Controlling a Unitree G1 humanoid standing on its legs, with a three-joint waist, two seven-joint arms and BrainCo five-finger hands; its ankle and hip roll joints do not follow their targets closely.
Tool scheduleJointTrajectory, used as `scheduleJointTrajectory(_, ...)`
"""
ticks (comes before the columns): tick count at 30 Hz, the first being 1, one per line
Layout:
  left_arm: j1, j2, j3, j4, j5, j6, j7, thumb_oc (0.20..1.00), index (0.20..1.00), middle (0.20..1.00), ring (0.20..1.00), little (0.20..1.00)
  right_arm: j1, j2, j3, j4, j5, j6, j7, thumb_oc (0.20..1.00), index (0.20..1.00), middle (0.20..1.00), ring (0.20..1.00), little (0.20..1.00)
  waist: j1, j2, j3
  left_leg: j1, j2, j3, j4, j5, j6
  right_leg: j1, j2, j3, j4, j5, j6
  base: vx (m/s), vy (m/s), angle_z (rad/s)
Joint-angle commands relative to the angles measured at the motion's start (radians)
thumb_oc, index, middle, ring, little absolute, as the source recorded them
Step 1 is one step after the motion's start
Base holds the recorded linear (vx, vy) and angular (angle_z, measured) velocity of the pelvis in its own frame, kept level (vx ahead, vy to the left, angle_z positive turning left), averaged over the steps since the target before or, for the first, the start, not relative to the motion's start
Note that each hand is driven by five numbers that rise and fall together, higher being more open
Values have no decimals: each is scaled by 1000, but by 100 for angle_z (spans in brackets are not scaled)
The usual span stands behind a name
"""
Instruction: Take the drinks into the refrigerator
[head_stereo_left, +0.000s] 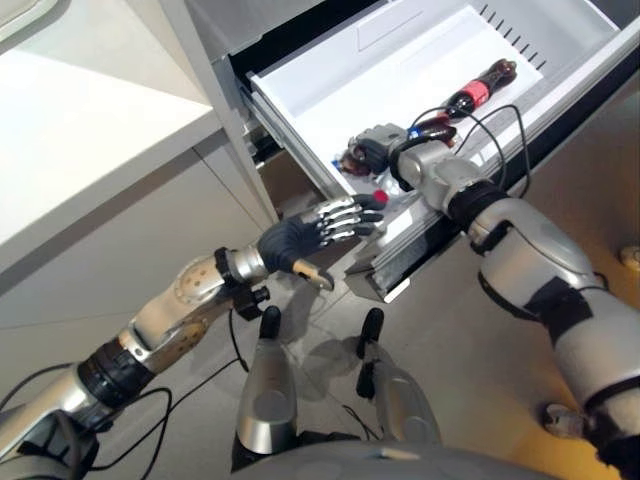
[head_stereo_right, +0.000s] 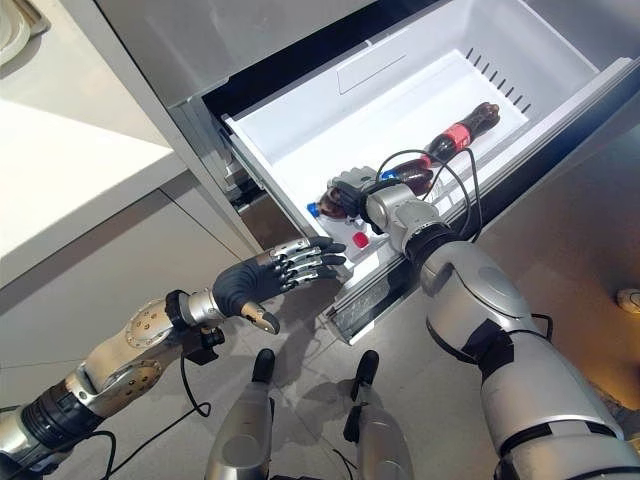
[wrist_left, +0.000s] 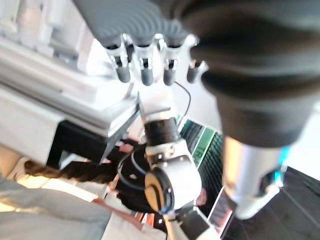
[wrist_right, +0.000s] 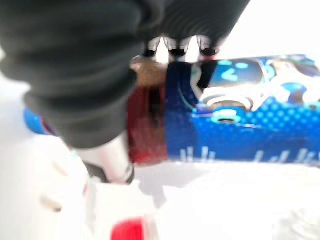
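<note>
Right robot hand (head_stereo_right: 350, 188) curled round blue-labelled dark plastic drink bottle (wrist_right: 235, 110) low in open white fridge drawer (head_stereo_right: 300, 135), probably touching down; rigid, slick, roll-prone, grip mid-body; left robot hand (head_stereo_right: 275, 270) open outside.

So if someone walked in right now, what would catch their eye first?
The pulled-out white fridge drawer, with the right hand inside it, curled round a blue-labelled bottle. A red-labelled cola bottle lies farther back, and the left hand hovers open by the drawer's front corner.
</note>
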Motion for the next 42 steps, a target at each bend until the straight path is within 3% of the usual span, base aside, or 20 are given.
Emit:
scheduleJointTrajectory(1, 50, -5, 86, -167, 42, -29, 6, 1000, 1000, 1000, 1000, 1000, -7, -116, 69, -31, -82, -28, -19, 200, 200, 200, 200, 200, -18, 33, 58, -14, -80, 39, -44, 8, 109, 5, 50, -4, 133, -114, 14, 0, 0, 0)
scheduleJointTrajectory(9, 78, -2, 112, -177, 58, -23, 4, 1000, 1000, 1000, 1000, 1000, 17, -208, 70, -125, -132, -35, 0, 200, 200, 200, 200, 200, -28, 25, 64, -8, -76, 39, -57, 11, 109, 5, 49, -13, 137, -117, 16, 1, -5, 2)
scheduleJointTrajectory(11, 79, -2, 112, -177, 59, -23, 5, 1000, 1000, 1000, 1000, 1000, 17, -210, 70, -127, -136, -35, 2, 231, 231, 231, 231, 231, -27, 25, 64, -7, -75, 39, -59, 11, 109, 5, 49, -13, 137, -118, 17, 0, 0, 0)
scheduleJointTrajectory(12, 80, -5, 110, -174, 58, -23, 4, 1000, 1000, 1000, 1000, 1000, 17, -204, 70, -115, -142, -34, 2, 551, 551, 551, 551, 551, -25, 27, 64, -4, -75, 39, -61, 10, 109, 6, 47, -15, 137, -119, 17, 0, 0, 0)
scheduleJointTrajectory(13, 80, -5, 110, -174, 58, -23, 4, 1000, 1000, 1000, 1000, 1000, 17, -203, 70, -114, -142, -34, 2, 1000, 1000, 1000, 1000, 1000, -25, 28, 64, -3, -75, 39, -61, 10, 109, 6, 47, -15, 136, -119, 17, 0, 0, 0)
scheduleJointTrajectory(20, 58, -17, 82, -161, 54, -25, -6, 1000, 1000, 1000, 1000, 1000, 16, -143, 64, 20, -146, -20, -22, 1000, 1000, 1000, 1000, 1000, -16, 41, 63, 3, -76, 41, -61, 10, 111, 8, 43, -23, 138, -116, 18, 0, 0, 0)
scheduleJointTrajectory(28, 57, -16, 89, -145, 61, -19, -14, 1000, 1000, 1000, 1000, 1000, -8, -146, 51, -16, -104, -18, -24, 1000, 1000, 1000, 1000, 1000, -18, 35, 49, 12, -76, 41, -58, 5, 111, 15, 43, -21, 147, -121, 17, 0, 0, 0)
scheduleJointTrajectory(33, 86, 9, 116, -137, 62, -6, -29, 1000, 1000, 1000, 1000, 1000, -68, -282, 40, -210, 20, -35, -2, 1000, 1000, 1000, 1000, 1000, -27, 10, 21, 32, -71, 45, -59, -2, 109, 30, 43, -19, 147, -124, 18, 5, -1, -1)
scheduleJointTrajectory(34, 100, 14, 125, -134, 59, -9, -29, 1000, 1000, 1000, 1000, 1000, -84, -335, 26, -264, 67, -42, -10, 1000, 1000, 1000, 1000, 1000, -31, 3, 11, 35, -71, 46, -59, -2, 109, 35, 45, -19, 145, -124, 18, 54, -6, -4)
scheduleJointTrajectory(35, 125, 34, 151, -133, 60, -7, -36, 1000, 1000, 1000, 1000, 1000, -89, -455, 15, -416, 128, -60, -4, 1000, 1000, 1000, 1000, 1000, -39, -9, -2, 46, -68, 50, -61, -6, 108, 44, 46, -19, 141, -123, 19, 47, -6, 0)
scheduleJointTrajectory(37, 140, 40, 165, -140, 60, -5, -38, 1000, 1000, 1000, 1000, 1000, -69, -520, -15, -501, 168, -63, 2, 1000, 1000, 1000, 1000, 1000, -42, -13, -8, 51, -67, 52, -61, -8, 107, 50, 47, -19, 139, -124, 20, 30, -6, -4)
scheduleJointTrajectory(39, 167, 45, 192, -133, 67, -7, -37, 1000, 1000, 1000, 1000, 1000, 2, -598, -92, -626, 191, -63, -15, 1000, 1000, 1000, 1000, 1000, -47, -20, -21, 59, -65, 53, -60, -12, 107, 62, 48, -18, 134, -126, 21, 40, -10, -6)
scheduleJointTrajectory(40, 206, 24, 243, -109, 74, -11, -28, 1000, 1000, 1000, 1000, 1000, 103, -723, -203, -760, 226, -88, -42, 1000, 1000, 1000, 1000, 1000, -68, -21, -36, 69, -64, 56, -59, -17, 108, 73, 50, -14, 132, -128, 22, 46, -16, -4)
scheduleJointTrajectory(42, 227, 24, 254, -100, 75, -8, -33, 1000, 1000, 1000, 1000, 1000, 224, -781, -310, -837, 223, -96, -53, 1000, 1000, 1000, 1000, 1000, -70, -28, -47, 78, -62, 56, -60, -20, 108, 83, 51, -16, 127, -129, 22, 68, -8, -3)
